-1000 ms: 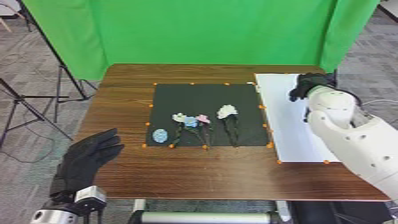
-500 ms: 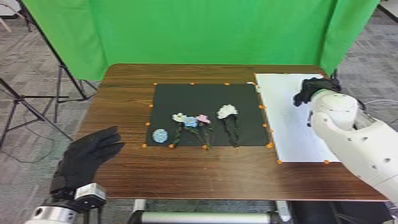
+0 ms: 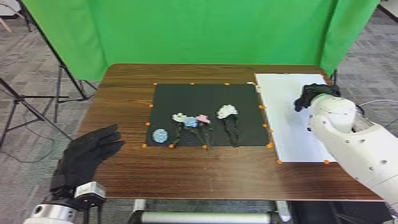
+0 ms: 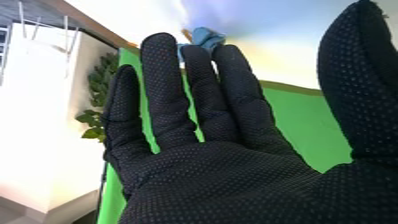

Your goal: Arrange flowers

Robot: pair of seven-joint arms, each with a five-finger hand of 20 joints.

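R hand (image 3: pixel 316 93) over upper part of white sheet (image 3: pixel 293 137), right side of head view. Fingers straight, thumb spread, nothing gripped. L hand (image 3: pixel 78 159) at lower left, fingers loose, nothing in it either. Flowers lying on black mat (image 3: pixel 200 94), mid frame: white flower (image 3: pixel 227 111) right of center; cream flower (image 3: pixel 179 118), blue flower (image 3: pixel 190 122) + pink flower (image 3: pixel 202 118) bunched to its left, stems toward bottom. Blue oval thing (image 3: pixel 160 135) nr mat's lower left corner.

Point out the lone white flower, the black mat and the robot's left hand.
Lone white flower (image 3: pixel 227 111): head view, its bloom.
Black mat (image 3: pixel 202 95): head view, bare far part.
Left hand (image 3: pixel 76 162): head view, glove's middle.
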